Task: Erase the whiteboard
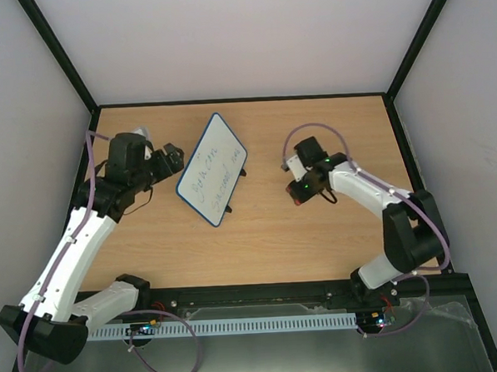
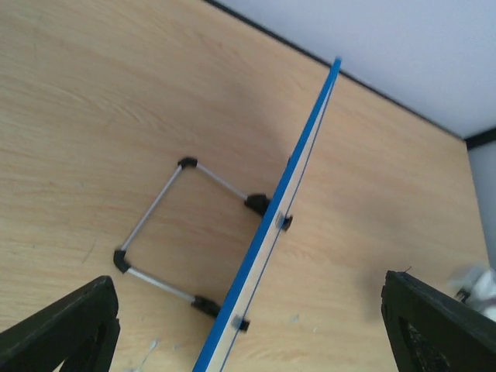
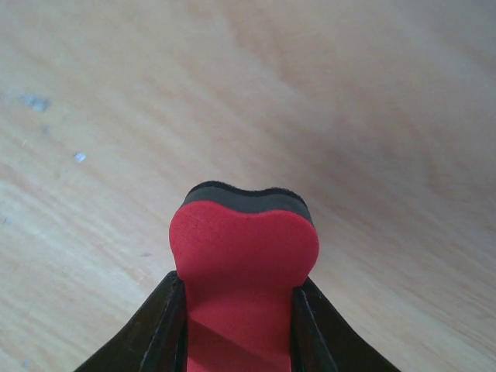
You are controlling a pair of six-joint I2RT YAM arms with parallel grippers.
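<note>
The whiteboard (image 1: 213,169) stands tilted on the table's middle, white with a dark blue rim and dark handwriting on its face. The left wrist view shows it edge-on (image 2: 273,217) with its metal stand (image 2: 167,236) behind. My left gripper (image 1: 174,156) is open just left of the board, not touching it; its fingers (image 2: 70,329) sit wide apart at the frame's bottom corners. My right gripper (image 1: 299,193) is to the right of the board, shut on a red eraser (image 3: 243,256) with a black felt face, held above the wood.
The wooden table (image 1: 318,241) is enclosed by white walls with black frame bars (image 1: 63,62). A black rail and white cable strip (image 1: 256,323) run along the near edge between the arm bases.
</note>
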